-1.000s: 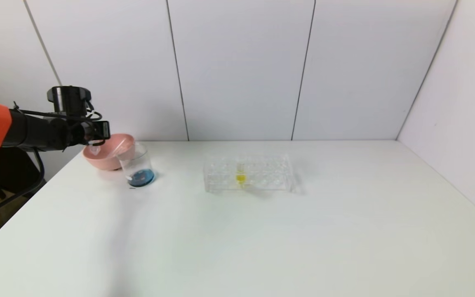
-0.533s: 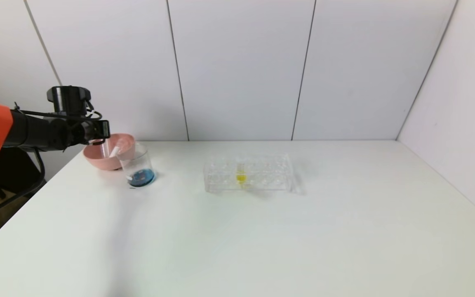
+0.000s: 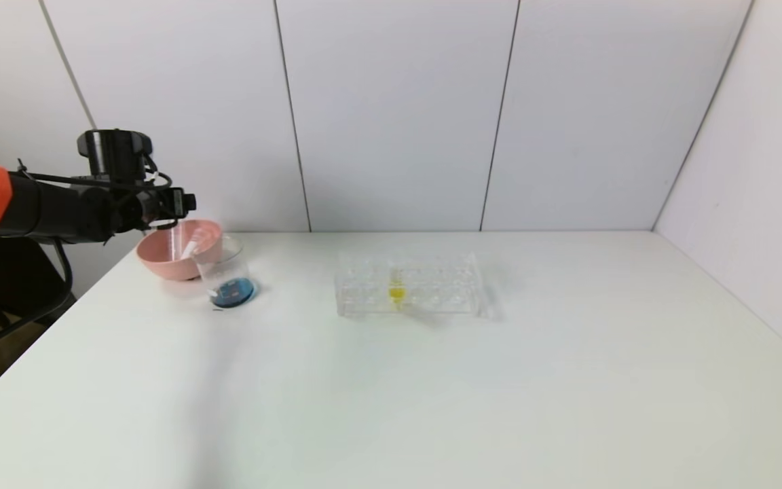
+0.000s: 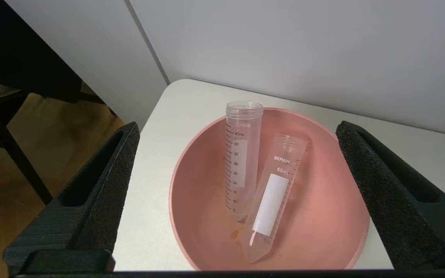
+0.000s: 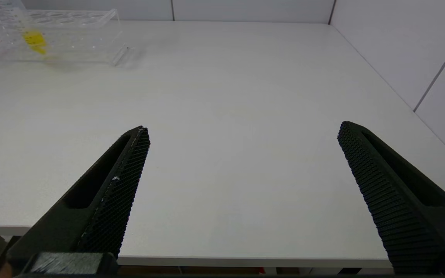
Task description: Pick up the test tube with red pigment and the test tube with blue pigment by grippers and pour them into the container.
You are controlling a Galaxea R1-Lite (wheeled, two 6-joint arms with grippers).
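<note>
Above the pink bowl [image 4: 191,216], the left tool [image 4: 238,200] stands apart over two empty tubes [image 4: 242,162], judged light, slippery, best gripped mid-barrel.

Your left gripper [image 4: 238,154] is cut off at the picture's lower edge in its wrist view. The pink bowl [image 4: 191,231] loses its near rim there too. From the head view, the beaker [image 3: 225,272] covers part of that bowl, and the two tubes inside blur together.
</note>
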